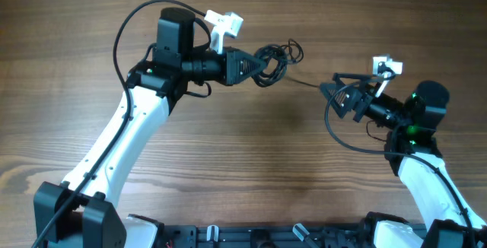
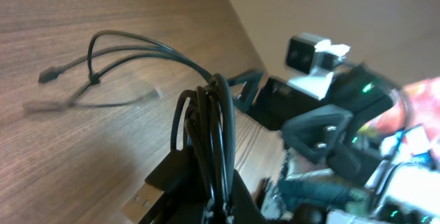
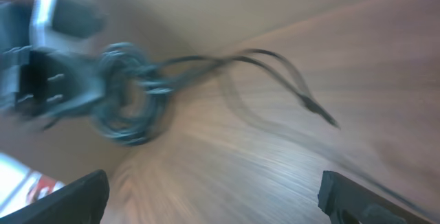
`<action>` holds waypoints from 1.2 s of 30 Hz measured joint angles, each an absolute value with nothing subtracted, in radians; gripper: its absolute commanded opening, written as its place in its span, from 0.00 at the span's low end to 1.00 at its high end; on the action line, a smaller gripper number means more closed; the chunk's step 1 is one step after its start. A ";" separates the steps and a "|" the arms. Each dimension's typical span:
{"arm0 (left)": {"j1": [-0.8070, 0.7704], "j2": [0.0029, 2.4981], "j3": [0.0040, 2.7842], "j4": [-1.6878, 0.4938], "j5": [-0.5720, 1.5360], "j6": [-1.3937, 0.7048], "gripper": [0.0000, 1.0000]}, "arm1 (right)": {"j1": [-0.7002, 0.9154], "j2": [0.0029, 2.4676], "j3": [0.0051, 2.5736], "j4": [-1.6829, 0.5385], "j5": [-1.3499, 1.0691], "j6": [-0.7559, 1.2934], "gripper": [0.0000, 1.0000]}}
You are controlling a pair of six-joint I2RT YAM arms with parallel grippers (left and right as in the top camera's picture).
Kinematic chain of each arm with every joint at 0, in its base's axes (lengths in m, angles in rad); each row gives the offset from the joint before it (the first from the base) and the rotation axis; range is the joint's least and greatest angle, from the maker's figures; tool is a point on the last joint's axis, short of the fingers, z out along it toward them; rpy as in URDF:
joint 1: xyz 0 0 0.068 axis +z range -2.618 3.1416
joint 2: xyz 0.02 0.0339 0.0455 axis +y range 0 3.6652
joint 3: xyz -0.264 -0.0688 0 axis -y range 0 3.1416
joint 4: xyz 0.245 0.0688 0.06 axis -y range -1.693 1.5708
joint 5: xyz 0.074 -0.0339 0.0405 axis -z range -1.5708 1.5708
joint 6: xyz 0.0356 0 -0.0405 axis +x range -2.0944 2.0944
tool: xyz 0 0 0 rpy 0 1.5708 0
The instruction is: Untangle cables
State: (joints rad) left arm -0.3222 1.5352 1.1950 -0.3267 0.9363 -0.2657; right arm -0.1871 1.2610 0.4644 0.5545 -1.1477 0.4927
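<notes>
**Two arms, one knot.** The left gripper [image 1: 257,64] is clamped on a coiled bunch of the cables [image 1: 275,55], which it appears to hold well above the wooden table [image 1: 251,172], towards the far side. In the left wrist view the black loops stand pinched between its jaws, and a flat metal plug [image 2: 141,200] pokes out beside them. From the bunch several thin strands [image 2: 130,49] fan out over the wood and end in small plug tips [image 2: 45,76].

Opposite, the right gripper [image 1: 332,90] faces the bunch with its fingers [image 3: 75,195] spread wide and nothing between them. The loose strands reach towards it and one comes as far as the jaws.

The step in hand looks like singling out one cord. The next move would need the right gripper to close on a single strand near its tip and draw it away while the left keeps the coil anchored.

No brand, label or writing can be read. A red-and-white patch [image 3: 27,183] in the blurred right wrist view and the bright clutter [image 2: 412,141] beyond the table are too soft to make out.
</notes>
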 measured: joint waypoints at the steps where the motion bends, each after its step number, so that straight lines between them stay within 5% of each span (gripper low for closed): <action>1: -0.331 1.535 1.195 -0.338 0.933 -0.228 0.04 | -0.187 1.261 0.464 0.587 -1.180 0.498 0.93; 4: -0.382 1.535 1.195 -0.363 0.924 -0.110 0.04 | -0.187 1.261 0.464 0.611 -1.179 0.608 0.79; 12: -0.525 1.535 1.195 -0.387 0.735 0.036 0.04 | -0.186 1.264 0.464 0.644 -1.062 0.980 0.61; 22: -0.586 1.535 1.195 -0.376 0.501 0.079 0.04 | -0.001 1.332 0.466 0.372 -0.906 0.870 0.54; 27: -0.586 1.520 1.195 -0.380 0.479 0.105 0.04 | 0.015 1.345 0.465 0.392 -0.882 0.842 0.60; 34: -0.587 1.500 1.195 -0.450 0.390 0.171 0.04 | -0.067 1.345 0.464 0.533 -0.916 0.804 0.52; 36: -0.590 1.499 1.195 -0.450 0.384 0.179 0.04 | -0.063 1.345 0.464 0.535 -0.897 0.778 0.40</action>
